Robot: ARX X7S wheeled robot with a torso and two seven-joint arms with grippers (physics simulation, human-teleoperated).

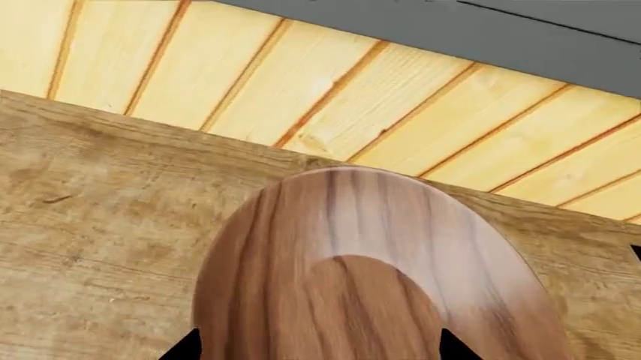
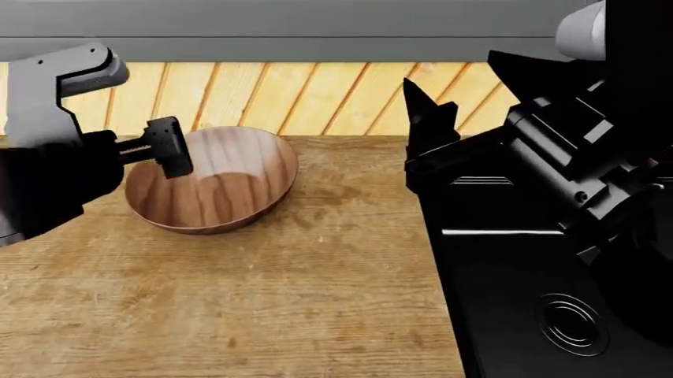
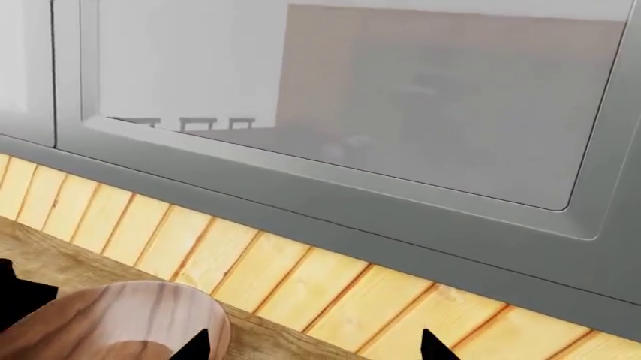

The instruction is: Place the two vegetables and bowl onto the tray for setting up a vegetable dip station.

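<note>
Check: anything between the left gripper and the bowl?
Nothing visible. The left gripper is already at the bowl, over its near-left rim; in the left wrist view its fingertips flank the bowl with no object between.

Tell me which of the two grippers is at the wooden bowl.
The left gripper: its fingers sit at the bowl rim. The right gripper is raised over the black sink.

The bowl (image 2: 216,185) was the only task item visible: large, round, reddish-brown wood with visible streaked grain, a glossy highlight on its inner wall. It sat upright and empty on the wooden counter near the slatted back wall, well apart from the black sink. The left wrist view showed its rim and flat inner base (image 1: 371,277) from close range; cucumber, carrot and tray were out of frame.
</note>
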